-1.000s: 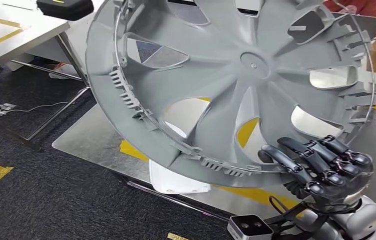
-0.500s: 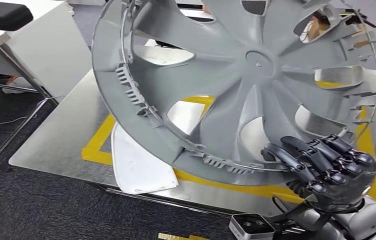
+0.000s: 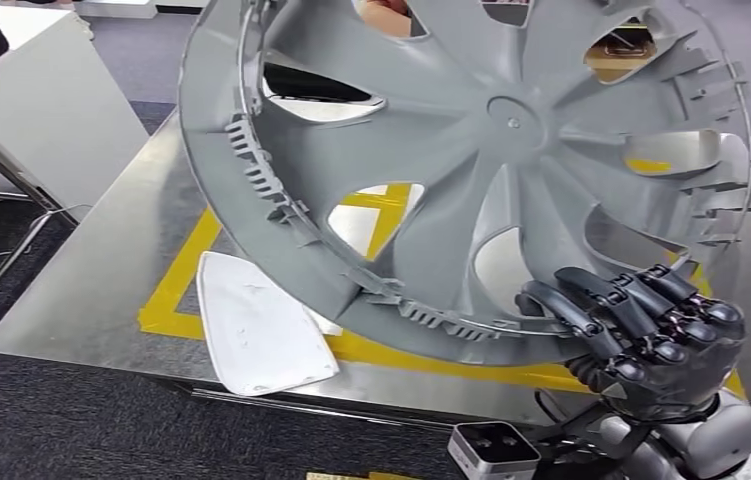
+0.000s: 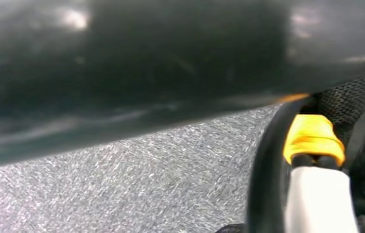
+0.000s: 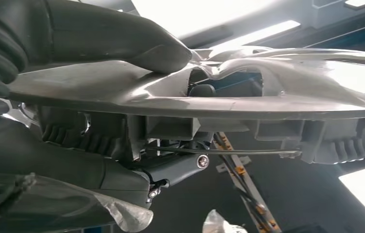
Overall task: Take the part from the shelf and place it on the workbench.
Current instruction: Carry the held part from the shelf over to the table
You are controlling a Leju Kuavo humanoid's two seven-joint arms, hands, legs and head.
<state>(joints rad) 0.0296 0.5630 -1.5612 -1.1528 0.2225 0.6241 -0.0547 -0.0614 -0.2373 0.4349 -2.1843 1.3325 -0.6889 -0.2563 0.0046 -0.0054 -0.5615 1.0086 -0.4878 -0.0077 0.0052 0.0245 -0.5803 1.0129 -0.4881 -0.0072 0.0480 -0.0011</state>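
Holding one grey plastic wheel cover (image 3: 471,170) up in front of the head camera, the right hand (image 3: 641,340) grips it at the lower rim. Dark fingers (image 3: 591,312) are curled over the rim edge onto the ribbed inner face; in the right wrist view the thick grey thumb (image 5: 107,36) presses on the smooth opposite face, so the rim is clamped between thumb and fingers. Hand closed tight on the part, not slack.

Count: one wheel cover, one white flat piece (image 3: 256,325), one metal bench (image 3: 81,290), one white table (image 3: 41,100) off to the left.

Wheel cover: round, dished, tilted, back side toward the camera. Broad curved spokes run out from a small centre hub, with teardrop openings between them. A thin wire ring and rows of moulded clips and ribs follow the rim. Matte grey plastic. It is up in the air over the bench, not resting on it as far as I can tell.

Bench: brushed sheet metal, reflective, with yellow tape lines (image 3: 176,280) marking a rectangle. The white piece lies flat near the front edge, roughly triangular with rounded corners, partly over the tape.

Floor around the bench is dark carpet (image 3: 51,430).

Left hand: cannot tell its state; the left wrist view is blurred dark shapes above grey carpet.
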